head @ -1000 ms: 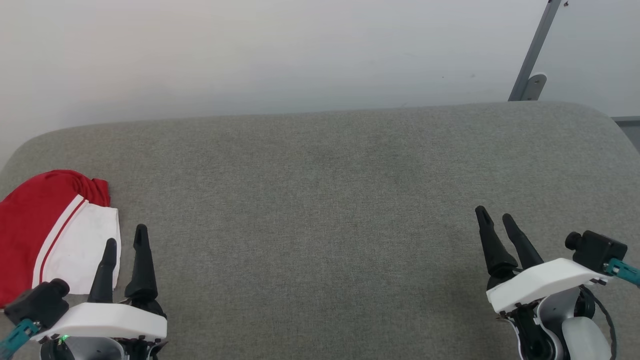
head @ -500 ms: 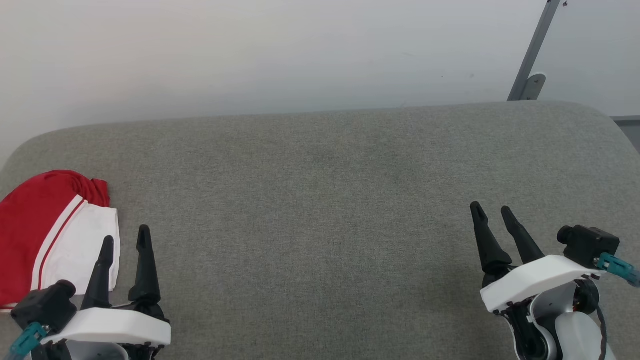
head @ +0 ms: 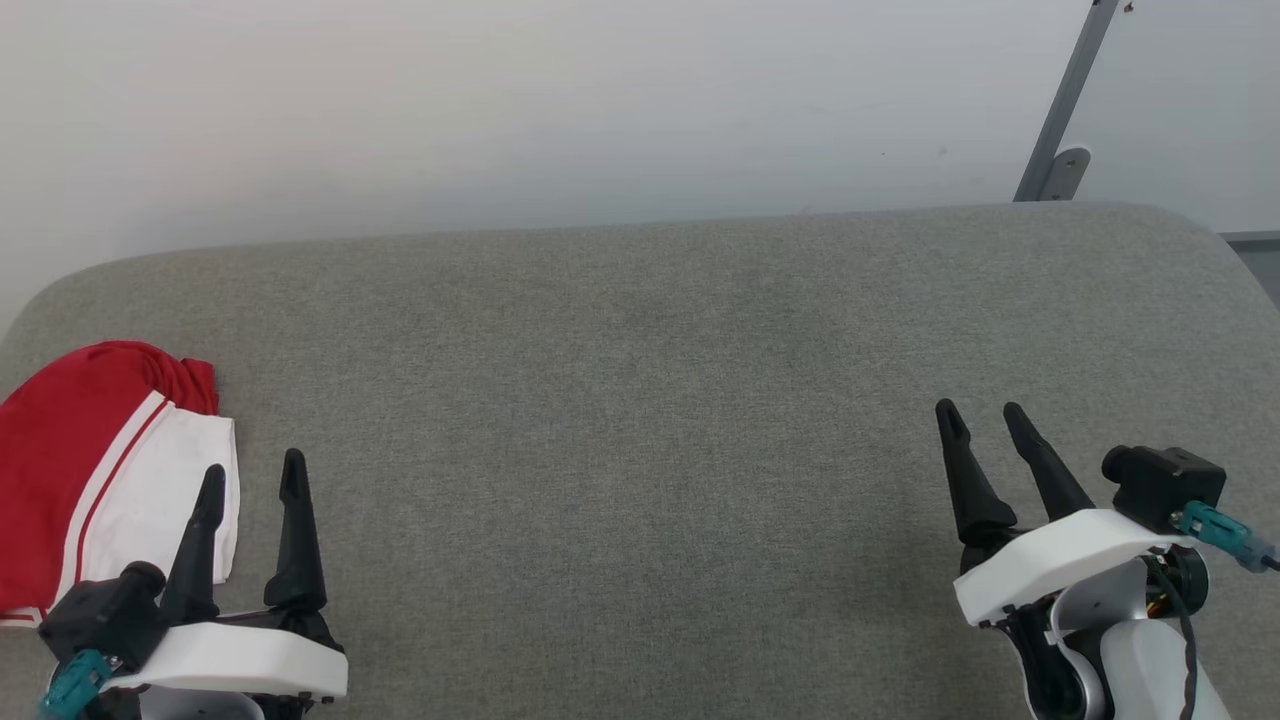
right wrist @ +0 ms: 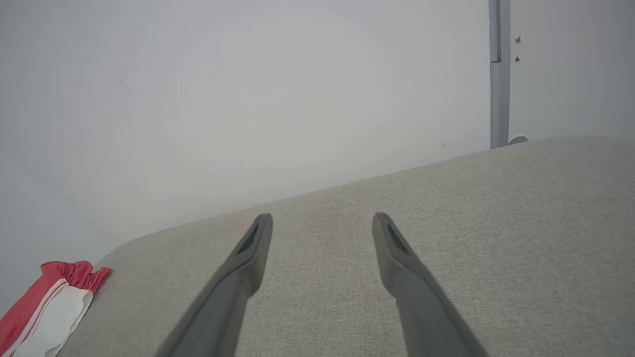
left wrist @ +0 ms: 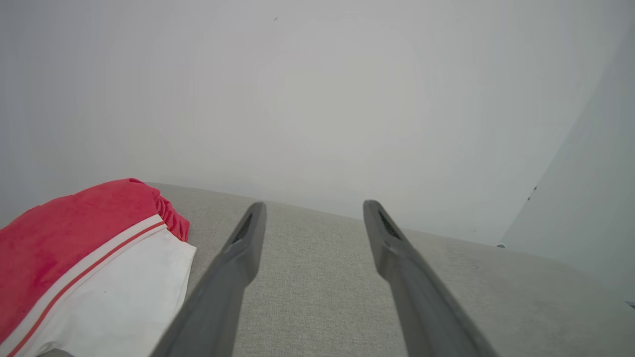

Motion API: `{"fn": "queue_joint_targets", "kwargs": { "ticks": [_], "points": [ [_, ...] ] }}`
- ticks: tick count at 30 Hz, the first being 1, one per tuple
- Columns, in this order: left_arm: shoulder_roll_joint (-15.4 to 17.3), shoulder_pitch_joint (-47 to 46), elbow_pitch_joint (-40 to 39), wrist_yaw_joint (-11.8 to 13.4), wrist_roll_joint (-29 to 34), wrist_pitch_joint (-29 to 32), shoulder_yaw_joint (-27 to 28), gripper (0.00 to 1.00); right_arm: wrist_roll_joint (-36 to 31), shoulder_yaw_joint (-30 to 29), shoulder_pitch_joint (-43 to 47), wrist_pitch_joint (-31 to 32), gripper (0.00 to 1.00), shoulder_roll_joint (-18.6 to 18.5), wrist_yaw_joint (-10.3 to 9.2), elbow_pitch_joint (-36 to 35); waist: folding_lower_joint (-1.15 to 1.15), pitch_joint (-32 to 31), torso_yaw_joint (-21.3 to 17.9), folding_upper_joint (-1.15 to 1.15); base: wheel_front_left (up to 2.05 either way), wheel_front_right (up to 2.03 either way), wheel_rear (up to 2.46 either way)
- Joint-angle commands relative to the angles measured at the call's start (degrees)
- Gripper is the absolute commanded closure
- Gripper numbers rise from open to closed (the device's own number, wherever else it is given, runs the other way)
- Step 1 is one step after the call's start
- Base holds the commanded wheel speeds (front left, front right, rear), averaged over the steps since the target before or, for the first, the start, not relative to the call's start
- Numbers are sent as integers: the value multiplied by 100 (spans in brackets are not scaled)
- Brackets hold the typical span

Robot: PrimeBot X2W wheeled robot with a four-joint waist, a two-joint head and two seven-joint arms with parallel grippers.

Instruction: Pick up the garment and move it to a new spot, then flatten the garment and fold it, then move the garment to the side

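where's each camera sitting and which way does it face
Head view: on the head, looking forward and down over the grey fabric cushion; left hand and right hand at lower corners.
Left wrist view: low, looking along its two dark fingers toward the pale wall.
Right wrist view: likewise, its own fingers rising.
All share the soft red shirt with white sleeves, lying left.
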Motion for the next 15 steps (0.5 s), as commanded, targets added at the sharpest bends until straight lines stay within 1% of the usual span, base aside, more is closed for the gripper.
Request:
{"fn": "queue_joint_targets", "kwargs": {
  "ticks": [1, 15],
  "points": [
    [15, 47, -50, -23, 139, -53, 27, 0, -123, 12, -92, -37, 0, 5, 11, -56, 0, -3, 1, 0, 0, 0, 0],
    [-12, 100, -85, -107, 740, -209, 42, 0, -734, 43, -91, -111, 0, 17, 11, -92, 0, -15, 7, 0, 0, 0, 0]
  ]
}}
